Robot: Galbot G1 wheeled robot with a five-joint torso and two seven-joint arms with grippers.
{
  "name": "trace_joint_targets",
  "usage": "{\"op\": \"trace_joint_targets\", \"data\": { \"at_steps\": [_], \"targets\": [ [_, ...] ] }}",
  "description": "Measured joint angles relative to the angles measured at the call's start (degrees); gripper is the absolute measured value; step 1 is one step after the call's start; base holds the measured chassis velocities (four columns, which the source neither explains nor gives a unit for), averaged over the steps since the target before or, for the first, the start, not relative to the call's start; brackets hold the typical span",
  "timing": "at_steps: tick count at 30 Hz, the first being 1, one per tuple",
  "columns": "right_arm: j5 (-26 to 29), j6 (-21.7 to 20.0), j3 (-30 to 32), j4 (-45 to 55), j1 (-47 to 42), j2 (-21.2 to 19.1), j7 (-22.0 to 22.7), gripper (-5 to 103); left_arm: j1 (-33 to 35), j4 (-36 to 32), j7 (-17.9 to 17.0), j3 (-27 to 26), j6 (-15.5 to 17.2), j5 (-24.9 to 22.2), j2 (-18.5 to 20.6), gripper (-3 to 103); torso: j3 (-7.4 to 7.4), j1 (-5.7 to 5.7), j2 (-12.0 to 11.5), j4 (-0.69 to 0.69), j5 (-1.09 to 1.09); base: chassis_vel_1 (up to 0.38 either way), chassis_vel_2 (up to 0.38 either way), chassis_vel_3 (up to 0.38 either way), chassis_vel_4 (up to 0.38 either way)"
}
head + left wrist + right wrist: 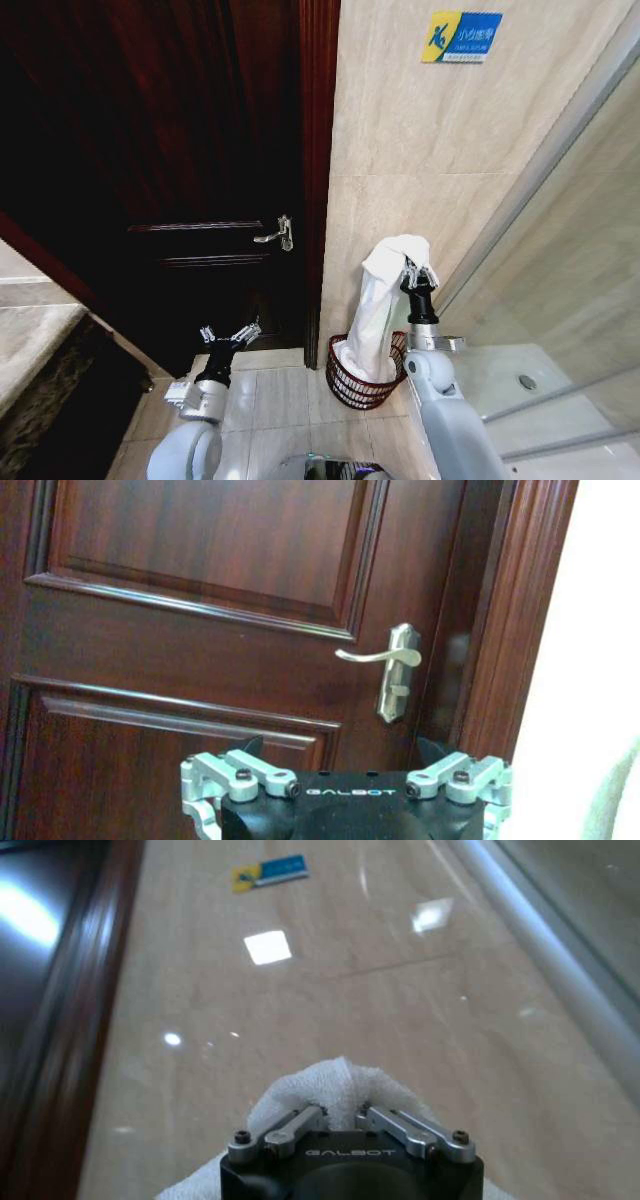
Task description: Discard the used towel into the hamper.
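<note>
Head view: right gripper [419, 274] clamps white terry towel [378, 310] over dark wicker hamper [343, 381]; left gripper [229, 338] splayed, empty. We'd lower first, then release.

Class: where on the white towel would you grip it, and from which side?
Grip the towel at its bunched top fold, from below, as the right hand does: it hangs long, its bottom already in the hamper.
</note>
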Motion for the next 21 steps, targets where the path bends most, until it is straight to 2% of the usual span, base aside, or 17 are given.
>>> {"op": "trace_joint_targets", "data": {
  "at_steps": [11,21],
  "targets": [
    [2.0,1.1,2.5,-2.9,0.3,-2.3,-0.1,7,0.0,0.0,0.0,0.0,0.0,0.0,0.0,100,0.00,0.00,0.0,0.00,-0.01,0.000,0.000,0.000,0.000],
    [0.3,2.0,1.0,-2.6,-2.1,0.8,-0.5,7,0.0,0.0,0.0,0.0,0.0,0.0,0.0,100,0.00,0.00,0.0,0.00,-0.01,0.000,0.000,0.000,0.000]
  ]
}}
